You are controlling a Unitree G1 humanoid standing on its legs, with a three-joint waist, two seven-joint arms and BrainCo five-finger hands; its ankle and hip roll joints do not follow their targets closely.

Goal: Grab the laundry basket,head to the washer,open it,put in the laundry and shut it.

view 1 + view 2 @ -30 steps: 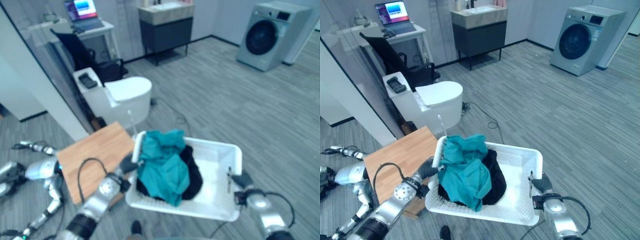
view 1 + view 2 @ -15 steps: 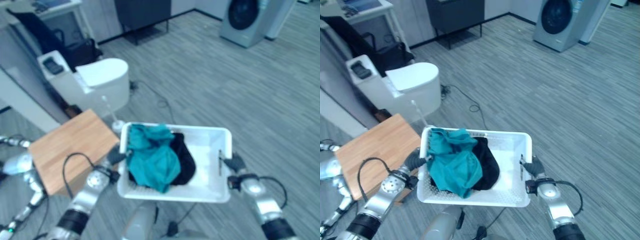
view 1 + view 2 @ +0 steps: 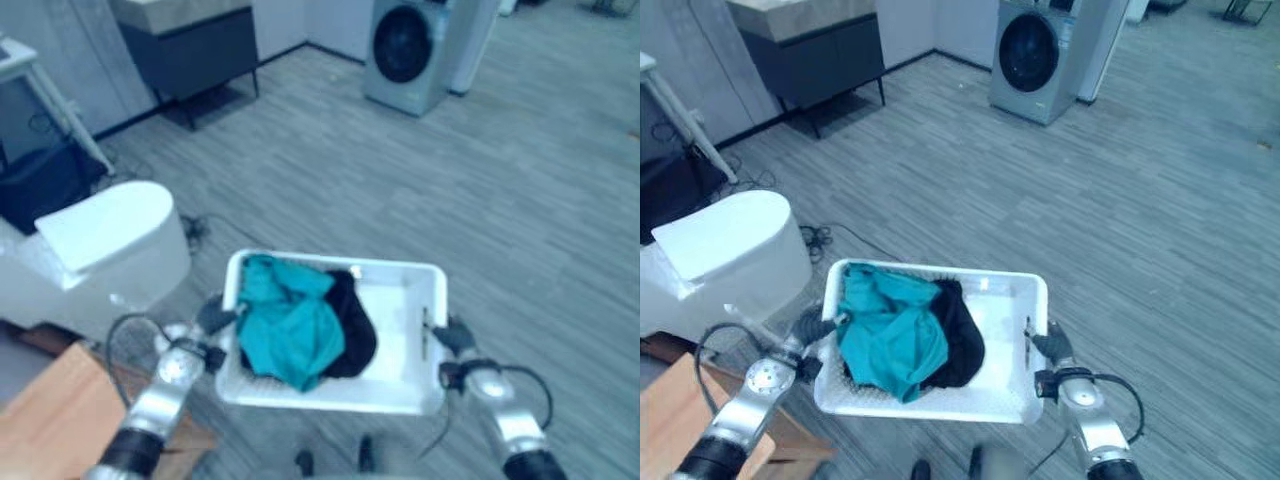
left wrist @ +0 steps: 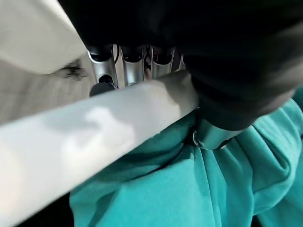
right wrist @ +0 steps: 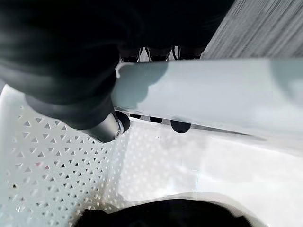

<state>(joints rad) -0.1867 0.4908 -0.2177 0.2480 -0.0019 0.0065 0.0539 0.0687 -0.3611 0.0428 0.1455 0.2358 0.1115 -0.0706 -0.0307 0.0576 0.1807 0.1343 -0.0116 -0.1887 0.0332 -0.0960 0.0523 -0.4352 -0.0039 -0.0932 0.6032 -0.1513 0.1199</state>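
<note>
Grey plank floor point(image 3: 520, 200) fills the eye views, with the washer point(image 3: 408, 55) far ahead, a white toilet point(image 3: 95, 250) to my left, and the white laundry basket point(image 3: 400, 385) carried between my left hand point(image 3: 212, 318) and right hand point(image 3: 452, 338), teal cloth point(image 3: 290, 330) over dark cloth point(image 3: 355, 335) inside. Left wrist view: my fingers point(image 4: 128, 66) and thumb clench the basket's rim beside the teal cloth. Right wrist view: my fingers point(image 5: 180, 125) hook around the opposite rim above the perforated wall point(image 5: 52, 175).

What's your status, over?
Left robot hand and right robot hand shut on basket rims. Laundry inside. Washer ahead, door closed; floor between bare.
</note>
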